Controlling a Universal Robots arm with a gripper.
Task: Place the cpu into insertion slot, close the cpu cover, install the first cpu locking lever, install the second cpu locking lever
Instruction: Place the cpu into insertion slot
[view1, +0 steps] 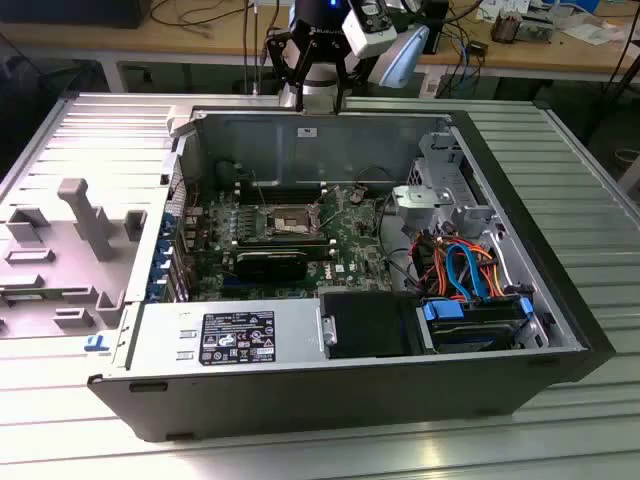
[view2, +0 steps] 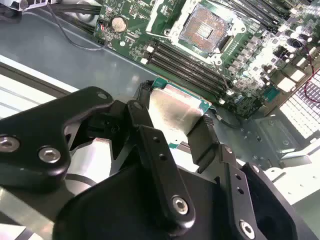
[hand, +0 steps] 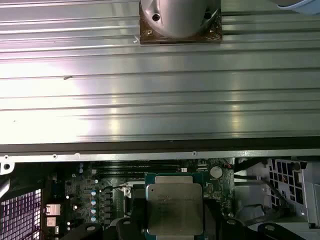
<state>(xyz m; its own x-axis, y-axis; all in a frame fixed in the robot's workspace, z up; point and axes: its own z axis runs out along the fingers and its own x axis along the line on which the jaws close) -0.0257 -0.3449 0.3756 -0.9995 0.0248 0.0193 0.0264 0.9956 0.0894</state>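
Grey moulded panel (view1: 70, 240) lies at the exterior view's left, just beside the open computer case (view1: 350, 390) on the ridged metal desk (view1: 590, 180). In the middle of the case the insertion slot (view1: 290, 222) sits on the green board (view1: 355, 255) with its pin grid uncovered. Coloured cables (view1: 465, 270) are further to the right. The gripper (view2: 175, 116) is pinching the cpu (view2: 172, 107) by two opposite edges, up near the far wall of the case and apart from the slot.
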